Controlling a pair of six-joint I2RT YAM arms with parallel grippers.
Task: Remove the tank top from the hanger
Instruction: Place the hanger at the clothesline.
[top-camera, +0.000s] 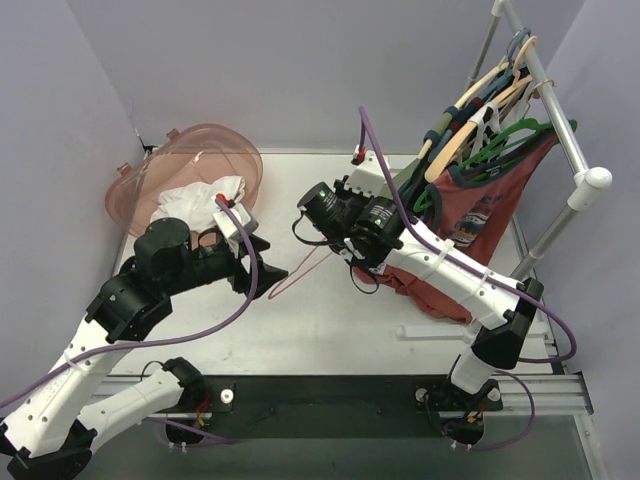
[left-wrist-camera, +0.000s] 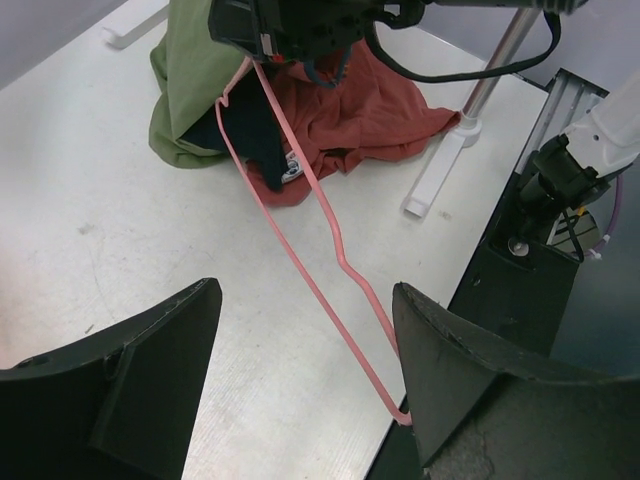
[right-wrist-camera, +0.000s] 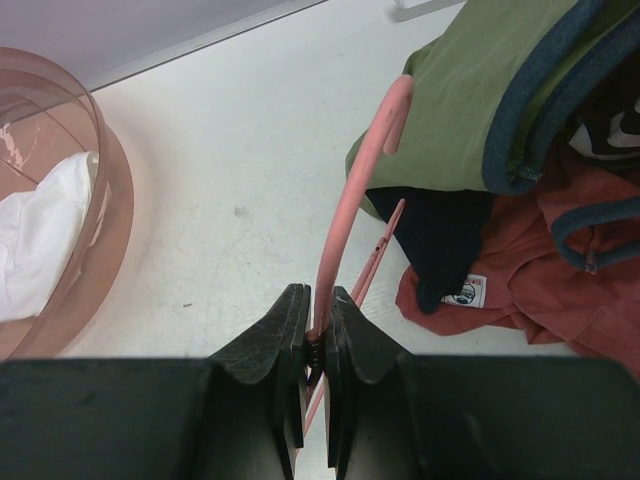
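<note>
Hanger (right-wrist-camera: 345, 200) clamped in right gripper (right-wrist-camera: 315, 295) | left gripper (left-wrist-camera: 303, 288) apart | tank top (left-wrist-camera: 370, 110) crumpled, partly behind right arm (top-camera: 450, 265)

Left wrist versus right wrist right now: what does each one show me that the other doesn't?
Only the left wrist: the open left gripper over the table, the pink hanger running long toward the near edge, and the rack's white foot. Only the right wrist: the right gripper shut on the hanger just below its hook, and the pink basin holding a white cloth. Both: the hanger, the green garment and the red garment heaped on the table.
</note>
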